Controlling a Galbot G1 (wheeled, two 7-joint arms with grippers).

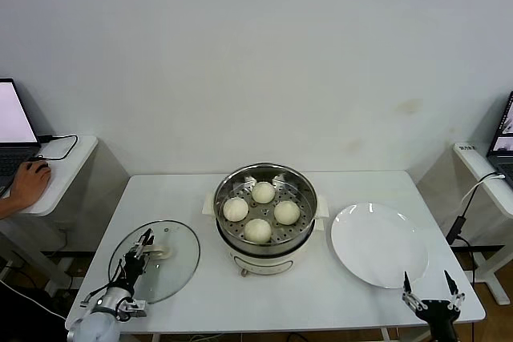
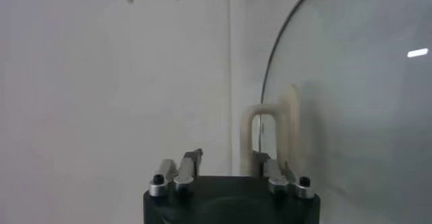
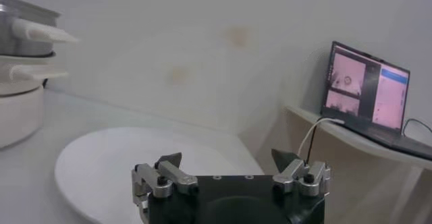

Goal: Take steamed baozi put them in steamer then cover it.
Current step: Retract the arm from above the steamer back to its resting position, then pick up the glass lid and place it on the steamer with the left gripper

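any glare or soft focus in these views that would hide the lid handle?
Head view: even light, glass lid shows mild reflections, handle small beside the left tool. Left wrist view: one bright glint on the glass, handle slightly soft but readable. Right wrist view: plate washed pale, steamer blurred at the edge.

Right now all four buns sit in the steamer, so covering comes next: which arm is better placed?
Left. Its tool is at the glass lid's handle; the right tool waits open at the table's front edge, in front of the empty plate.
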